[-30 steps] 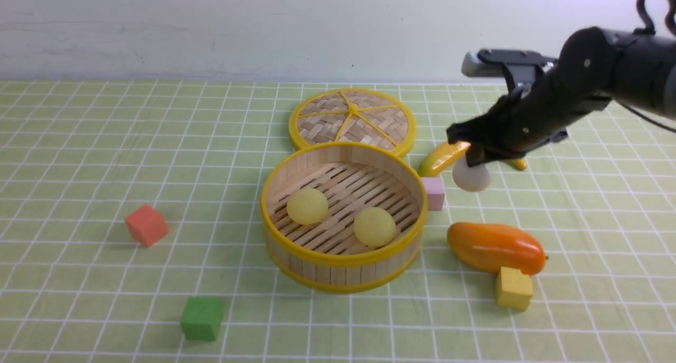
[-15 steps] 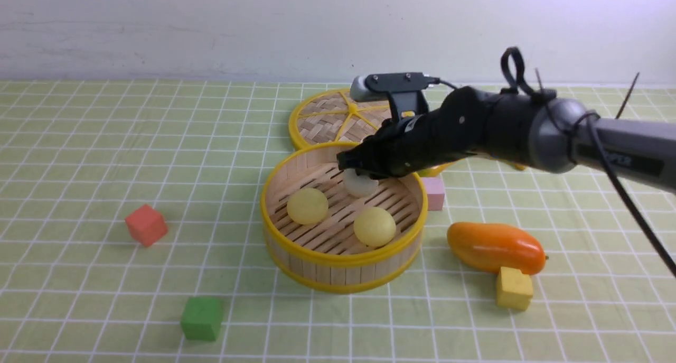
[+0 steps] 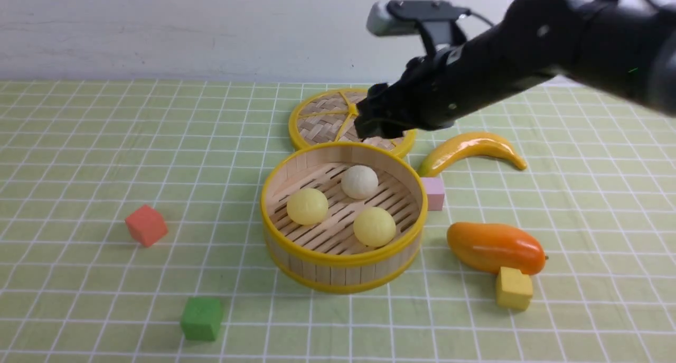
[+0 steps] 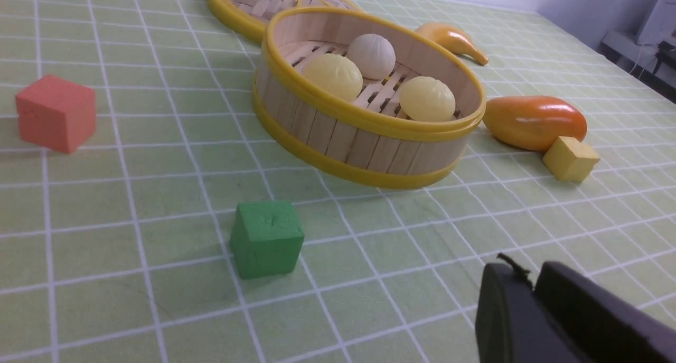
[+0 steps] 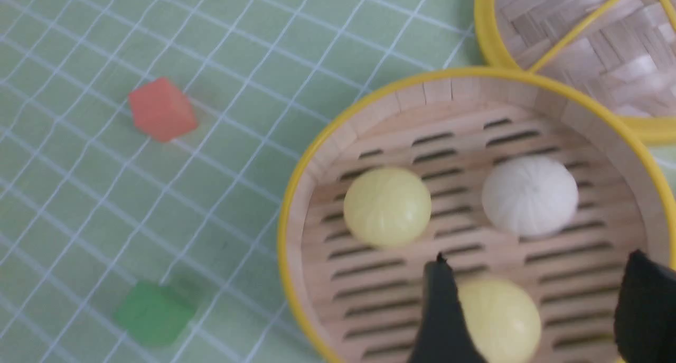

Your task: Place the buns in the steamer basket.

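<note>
Looking through the wrist camera, I see the right tool [image 3: 376,129] spread wide and empty, hanging above the far rim of the steamer basket [image 3: 338,276], so it crowds nothing inside. All three buns lie on the slatted floor: the off-white bun [image 3: 359,182] toward the back, the left yellow bun [image 3: 307,206] and the right yellow bun [image 3: 374,226] nearer me, each apart. The left tool [image 4: 533,299] sits well above the surface [image 4: 132,278], fingers drawn together on nothing. I judge the loading complete.
</note>
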